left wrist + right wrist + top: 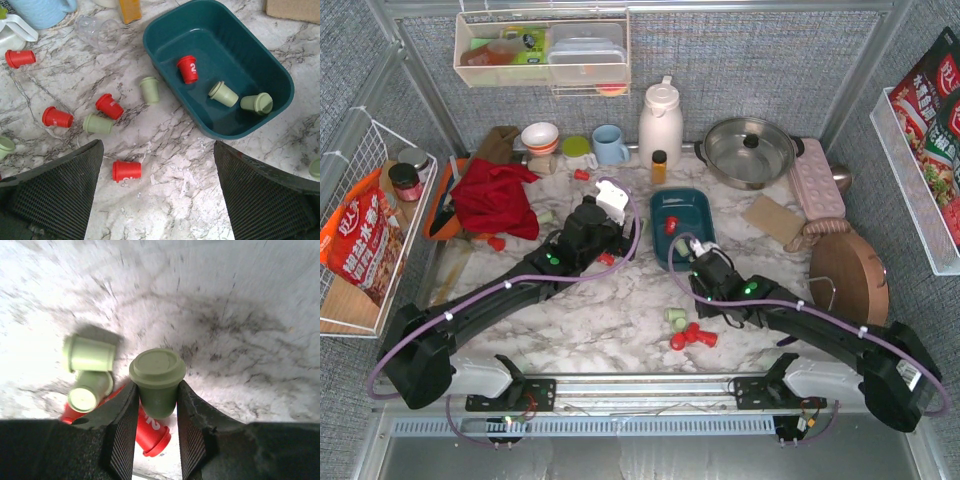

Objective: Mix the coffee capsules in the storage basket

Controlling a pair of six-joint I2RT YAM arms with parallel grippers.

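The left gripper point(157, 150) hangs over the table point(175, 190) with its jaws wide apart. Red and green coffee capsules point(110, 106) lie loose at the left of its view. The storage basket point(235, 50) sits at the upper right, with one red and two green cups inside. The right gripper point(156, 392) pinches a green capsule point(157, 371). More cups lie at the lower left there.

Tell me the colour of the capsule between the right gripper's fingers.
Pale green tapered plastic capsule; right wrist view shows it best.

Top camera overlooks the whole table point(610, 320); both wrist cameras look down closer, the left sharing the storage basket point(695, 212).
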